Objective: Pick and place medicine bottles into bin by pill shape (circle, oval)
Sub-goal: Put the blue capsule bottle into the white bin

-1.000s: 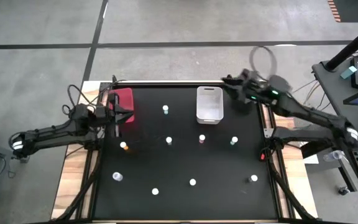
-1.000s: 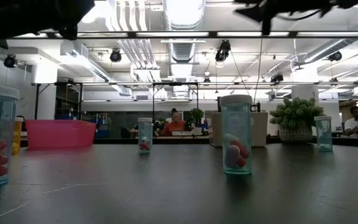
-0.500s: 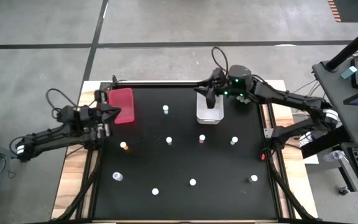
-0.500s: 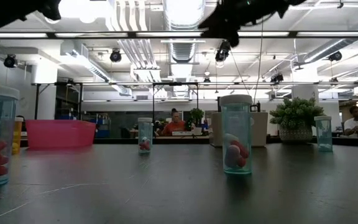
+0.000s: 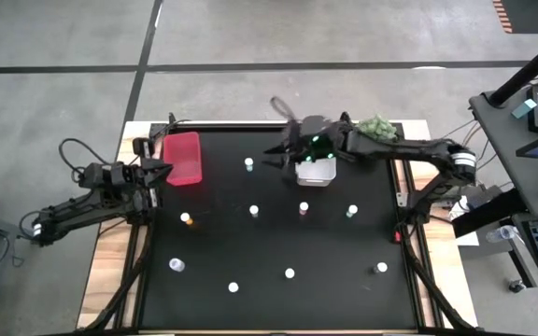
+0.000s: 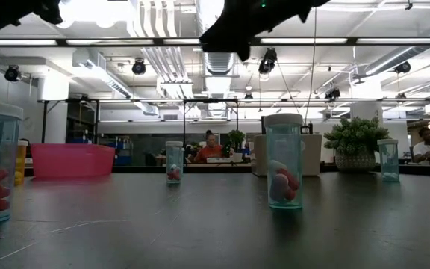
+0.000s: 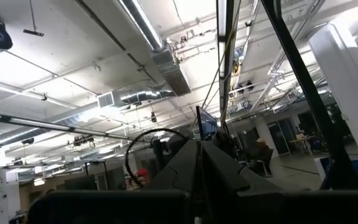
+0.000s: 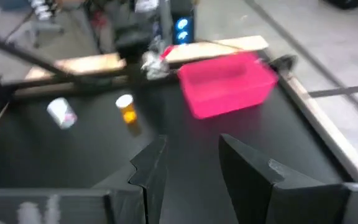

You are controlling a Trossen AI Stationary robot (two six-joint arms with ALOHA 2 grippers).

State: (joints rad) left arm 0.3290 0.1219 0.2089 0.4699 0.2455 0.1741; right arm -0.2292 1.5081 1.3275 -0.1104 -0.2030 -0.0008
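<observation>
Nine small white-capped medicine bottles (image 5: 254, 212) stand scattered on the black table (image 5: 213, 243), all outside the translucent white bin (image 5: 318, 172). The right gripper (image 5: 281, 155) hovers beside that bin, fingers spread, empty. The left gripper (image 5: 162, 172), fingers pressed together, sits beside the pink plastic bin (image 5: 183, 158).

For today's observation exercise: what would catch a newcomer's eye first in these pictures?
The bright pink plastic bin at the black mat's far left corner stands out first. Next, the right gripper stretches across the white bin, fingers apart and empty. Small white-capped medicine bottles dot the mat.
</observation>
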